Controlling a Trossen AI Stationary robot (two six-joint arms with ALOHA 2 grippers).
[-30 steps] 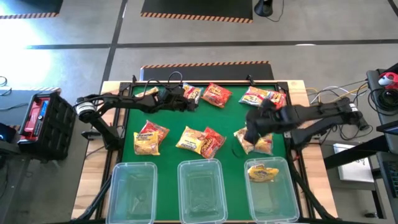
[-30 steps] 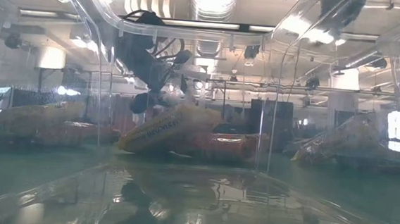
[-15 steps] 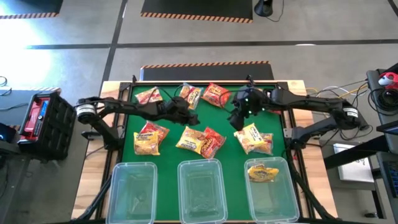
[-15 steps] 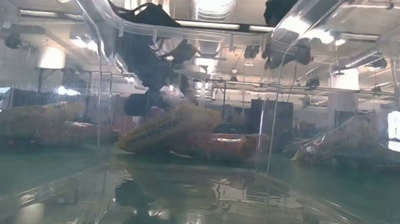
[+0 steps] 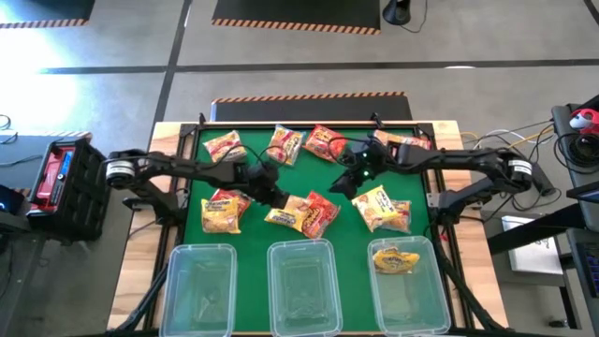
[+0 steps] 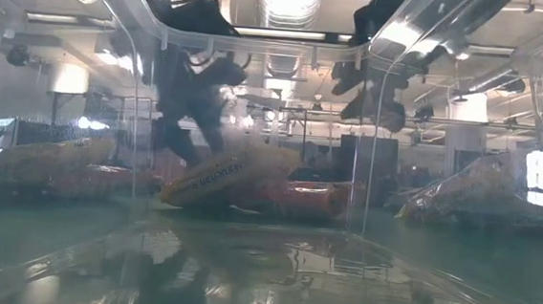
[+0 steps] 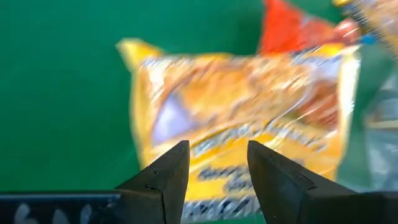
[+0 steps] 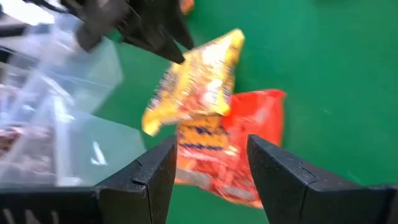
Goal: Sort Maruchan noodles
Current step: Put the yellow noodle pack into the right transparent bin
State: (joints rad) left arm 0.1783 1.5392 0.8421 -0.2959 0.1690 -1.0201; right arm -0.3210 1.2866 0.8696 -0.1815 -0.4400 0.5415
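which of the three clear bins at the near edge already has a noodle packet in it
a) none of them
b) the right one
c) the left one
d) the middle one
b: in the high view a yellow packet lies inside the right bin, while the left bin and the middle bin hold nothing.

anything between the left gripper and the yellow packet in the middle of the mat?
Nothing. In the left wrist view the left gripper is open just over the yellow packet, with a red packet just beyond it.
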